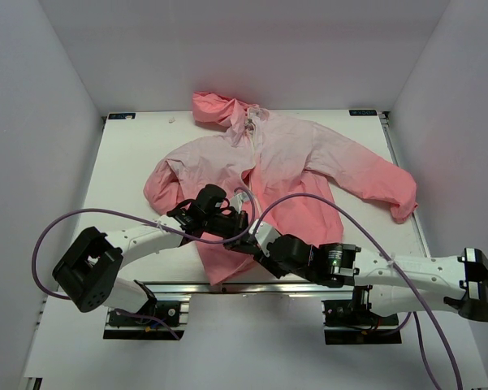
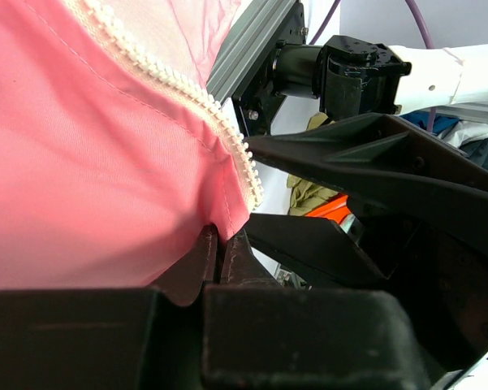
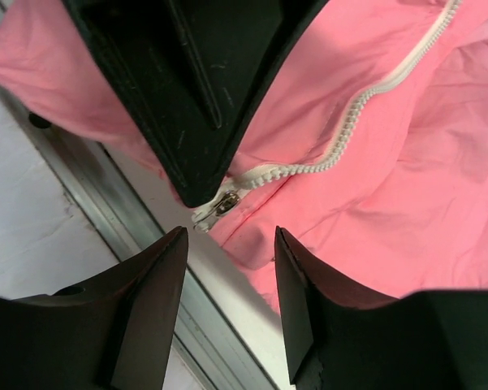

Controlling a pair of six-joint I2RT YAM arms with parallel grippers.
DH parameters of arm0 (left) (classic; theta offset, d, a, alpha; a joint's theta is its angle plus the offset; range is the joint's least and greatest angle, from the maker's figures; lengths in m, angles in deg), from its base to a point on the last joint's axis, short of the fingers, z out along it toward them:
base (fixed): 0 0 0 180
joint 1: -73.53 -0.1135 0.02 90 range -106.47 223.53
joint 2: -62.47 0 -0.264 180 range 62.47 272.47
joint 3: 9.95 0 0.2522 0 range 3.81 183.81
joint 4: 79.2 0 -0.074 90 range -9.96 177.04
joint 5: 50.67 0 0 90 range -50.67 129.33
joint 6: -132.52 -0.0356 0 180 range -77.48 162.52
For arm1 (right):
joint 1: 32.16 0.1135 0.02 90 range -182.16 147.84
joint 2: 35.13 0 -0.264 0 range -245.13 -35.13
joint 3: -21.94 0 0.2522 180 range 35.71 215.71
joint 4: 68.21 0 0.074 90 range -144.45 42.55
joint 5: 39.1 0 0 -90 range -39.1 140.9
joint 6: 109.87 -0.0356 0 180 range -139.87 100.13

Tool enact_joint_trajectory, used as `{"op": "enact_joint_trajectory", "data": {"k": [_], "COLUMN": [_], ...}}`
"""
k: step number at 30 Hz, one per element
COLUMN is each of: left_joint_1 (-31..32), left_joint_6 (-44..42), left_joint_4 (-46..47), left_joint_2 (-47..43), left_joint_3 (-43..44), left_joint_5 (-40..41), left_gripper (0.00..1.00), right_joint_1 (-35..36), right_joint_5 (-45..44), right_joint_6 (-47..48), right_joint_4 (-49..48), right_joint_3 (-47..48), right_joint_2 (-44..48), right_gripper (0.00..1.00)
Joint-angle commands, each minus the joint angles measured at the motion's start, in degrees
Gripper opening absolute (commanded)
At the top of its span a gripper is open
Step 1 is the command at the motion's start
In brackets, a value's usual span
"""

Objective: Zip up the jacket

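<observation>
At the jacket (image 1: 308, 162) hem, left tool (image 2: 219, 244) clamps it; right tool (image 3: 230, 237) gapes open.

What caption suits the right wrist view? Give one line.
Open right gripper poised before the zipper slider on the pink jacket.

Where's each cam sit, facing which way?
Top external: above and behind, facing down on the thin pink hooded jacket; both arms show.
Left wrist: along the shut left gripper pinching the jacket hem by the whitish zipper.
Right wrist: past the open right gripper at the zipper's bottom end.
Shared: wrist views both show the zipper and the other gripper.
</observation>
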Motion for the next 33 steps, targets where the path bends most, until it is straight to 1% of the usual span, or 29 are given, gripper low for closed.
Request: {"op": "enact_joint_trajectory", "data": {"k": [1, 6, 7, 9, 16, 18, 22, 26, 32, 33], "left_joint_1": [0.0, 0.0, 0.0, 0.0, 0.0, 0.0, 0.0, 0.0, 0.0, 0.0], "left_joint_6": [0.5, 0.9, 0.9, 0.9, 0.9, 0.8, 0.6, 0.4, -0.3, -0.3], "left_joint_4": [0.3, 0.5, 0.5, 0.5, 0.5, 0.4, 0.3, -0.1, -1.5, -1.7], "left_joint_2": [-1.3, -1.6, -1.6, -1.6, -1.3, -1.3, -1.5, -1.6, -2.5, -2.4], "left_joint_3": [1.1, 0.9, 0.9, 0.7, 0.7, 0.6, 0.3, 0.3, 0.6, 0.7], "left_joint_5": [-1.6, -1.6, -1.6, -1.5, -1.8, -1.7, -1.7, -1.4, -0.8, -0.7], "left_gripper": [0.0, 0.0, 0.0, 0.0, 0.0, 0.0, 0.0, 0.0, 0.0, 0.0], "right_joint_1": [0.6, 0.6, 0.6, 0.6, 0.6, 0.6, 0.6, 0.6, 0.6, 0.6], "right_joint_5": [-3.9, -4.9, -5.0, -5.3, -4.5, -4.2, -3.4, -1.9, -2.9, -2.9], "right_joint_6": [-0.5, -0.4, -0.4, -0.5, 0.0, -0.1, 0.3, 0.5, 0.3, 0.4], "right_joint_4": [-3.2, -3.9, -3.8, -3.8, -3.8, -3.7, -3.7, -3.8, -3.2, -3.2], "right_joint_3": [-0.4, -1.1, -1.2, -1.2, -1.2, -1.2, -0.9, -1.0, -0.8, -1.0], "right_joint_2": [-1.1, -1.6, -1.6, -1.1, -0.3, -0.3, 0.3, 1.2, 1.5, 1.3], "right_gripper": [0.52, 0.5, 0.47, 0.44, 0.26, 0.23, 0.23, 0.24, 0.24, 0.21]}}
